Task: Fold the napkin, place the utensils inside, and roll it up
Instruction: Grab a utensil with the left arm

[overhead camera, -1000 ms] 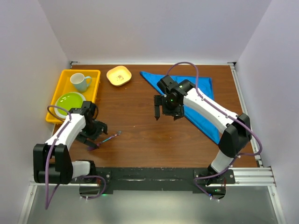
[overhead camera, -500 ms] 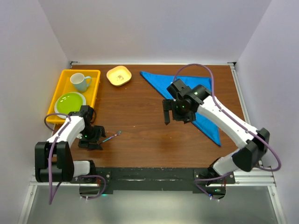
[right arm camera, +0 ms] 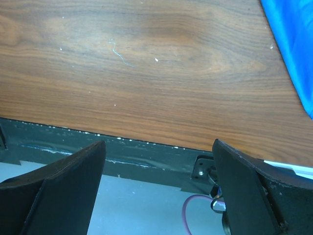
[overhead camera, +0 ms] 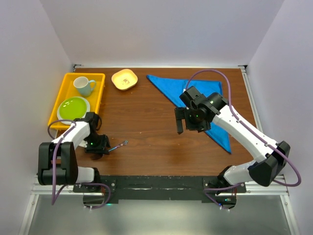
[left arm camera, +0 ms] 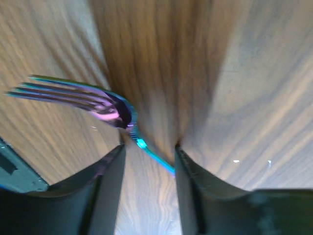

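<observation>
White walls are seen round a brown wooden table point(overhead camera: 146, 122). At its far right a blue napkin point(overhead camera: 166, 84) is laid flat as a triangle, one point reaching toward the near right edge. Part of it is covered by the right arm, which is stretched out over the table. The right gripper point(overhead camera: 188, 126) is held above bare wood just beside the napkin's left edge. In the right wrist view its fingers point(right arm camera: 157, 147) are spread wide with nothing between them, and the napkin point(right arm camera: 293, 44) is seen at the upper right corner.

At the far left a yellow tray point(overhead camera: 84, 75) is set, with a green plate point(overhead camera: 73, 107) and a pale mug point(overhead camera: 84, 85) inside it. A small yellow bowl point(overhead camera: 124, 79) is placed on the table just beside the tray's far right corner.

Near the front left the left gripper point(overhead camera: 100, 147) is lowered to the table at the fork point(overhead camera: 118, 146). In the left wrist view the iridescent fork point(left arm camera: 105, 105) is seen with its handle running slantwise between the fingers point(left arm camera: 149, 152). The jaws are parted, with wood showing between them; no firm clamp is seen.
</observation>
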Tool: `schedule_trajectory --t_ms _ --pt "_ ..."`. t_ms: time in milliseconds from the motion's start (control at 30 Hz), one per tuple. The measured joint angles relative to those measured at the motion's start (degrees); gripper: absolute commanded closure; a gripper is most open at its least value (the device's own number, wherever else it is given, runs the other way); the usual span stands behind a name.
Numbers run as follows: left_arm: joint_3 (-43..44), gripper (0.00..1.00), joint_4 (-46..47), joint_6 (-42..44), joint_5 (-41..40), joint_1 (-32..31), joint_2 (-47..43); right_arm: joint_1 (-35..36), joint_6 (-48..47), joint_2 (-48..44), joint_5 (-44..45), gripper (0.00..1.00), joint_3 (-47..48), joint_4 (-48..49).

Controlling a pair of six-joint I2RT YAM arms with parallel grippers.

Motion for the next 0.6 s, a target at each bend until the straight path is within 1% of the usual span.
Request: schedule_trajectory --t_ms 33,100,133,167,233,267,400,500,600 --pt "0.0 0.58 0.3 -0.1 -0.1 0.0 0.0 0.0 -0.1 0.0 0.0 0.05 0.0 -0.1" --pt "0.0 0.65 0.8 -0.5 -0.1 0.0 0.0 0.0 -0.5 0.0 0.2 0.05 0.0 -0.3" --pt "0.0 0.70 1.1 -0.6 -0.1 0.1 0.0 0.0 -0.7 0.0 0.2 0.05 0.0 -0.3" --pt "-0.1 0.81 1.5 -0.8 -0.1 0.1 0.0 0.0 -0.9 0.0 0.3 0.05 0.0 -0.4" --pt "-0.3 0.97 2.3 -1.1 0.0 0.1 0.0 0.0 -1.1 -0.1 0.5 0.05 0.0 -0.5" --pt "-0.3 1.00 2.1 -1.0 0.2 0.2 0.0 0.0 -1.3 -0.3 0.7 0.05 0.0 -0.6" --pt "-0.7 1.00 1.9 -1.0 0.4 0.3 -0.7 0.0 -1.6 -1.5 1.2 0.05 -0.1 -0.5" --pt "-1.7 1.00 1.6 -1.0 -0.2 -0.2 -2.8 0.0 -1.6 -2.4 1.3 0.05 -0.1 -0.5" --pt "-2.8 1.00 -0.9 -2.2 -0.9 -4.6 -6.1 0.0 -1.5 -2.5 2.5 0.04 -0.1 -0.7"
